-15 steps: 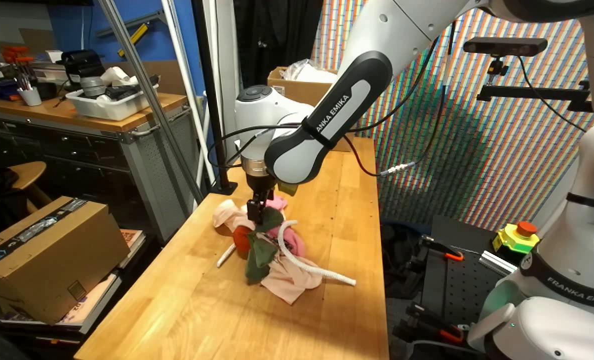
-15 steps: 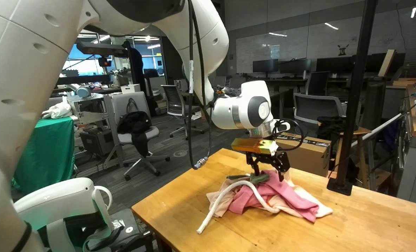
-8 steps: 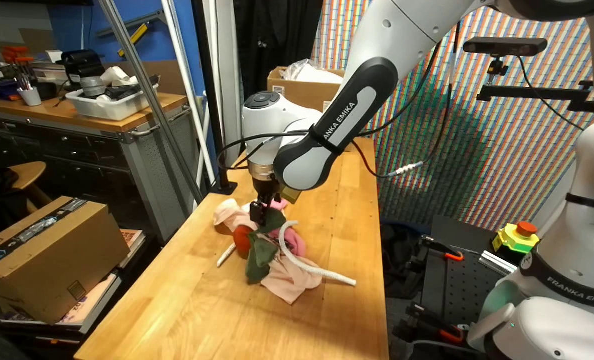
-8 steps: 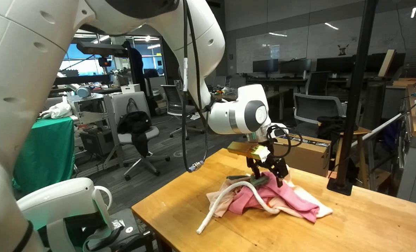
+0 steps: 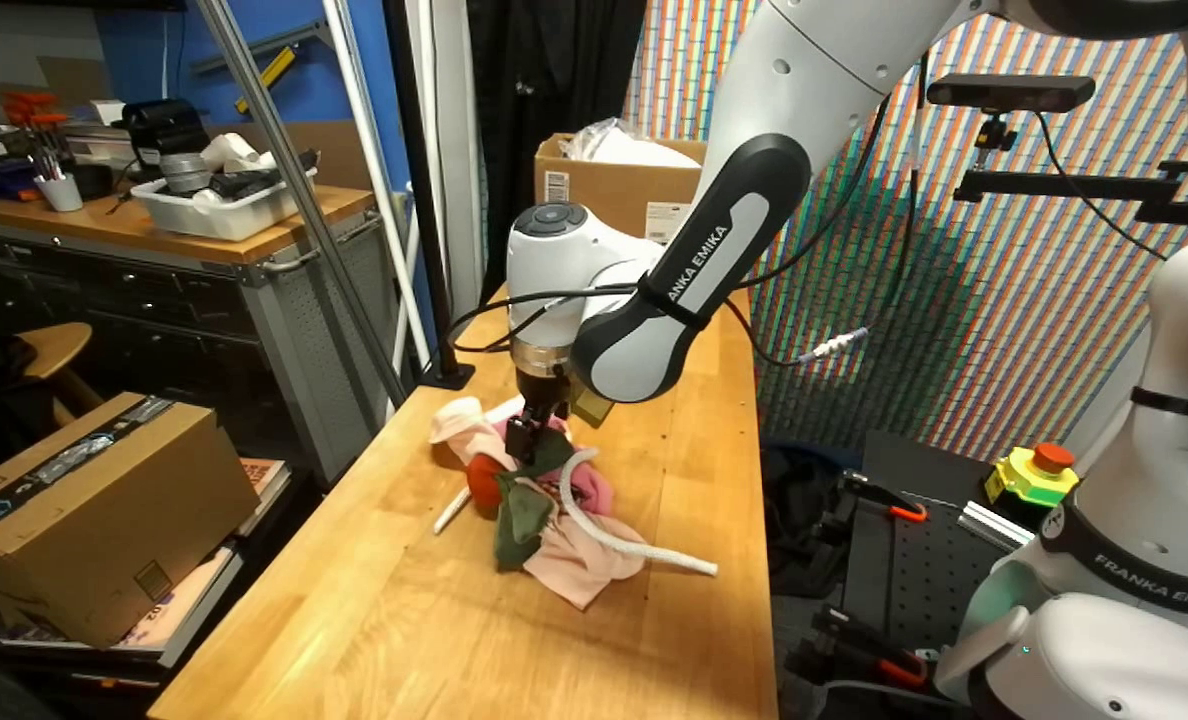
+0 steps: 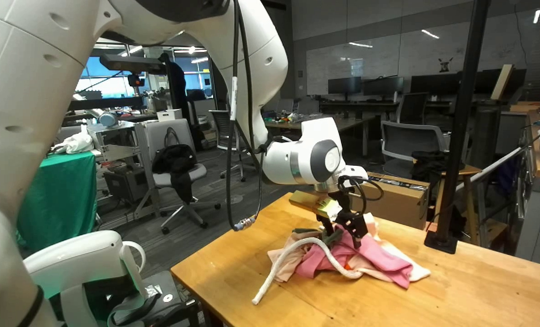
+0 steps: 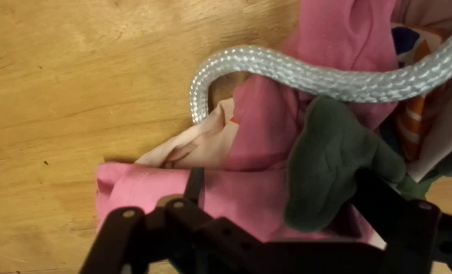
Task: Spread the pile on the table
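One gripper (image 7: 280, 177), jaws spread, hangs over the pile (image 6: 365, 256) on the table (image 6: 479, 290); beneath it lie pink cloth (image 7: 245, 194) and a green piece (image 7: 325, 161).

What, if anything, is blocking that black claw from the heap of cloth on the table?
Nothing visible. The open gripper hangs low over the pile, one finger overlapping the green piece in the wrist view; touching or not, I can't tell. The white cord curves clear of the gripper.
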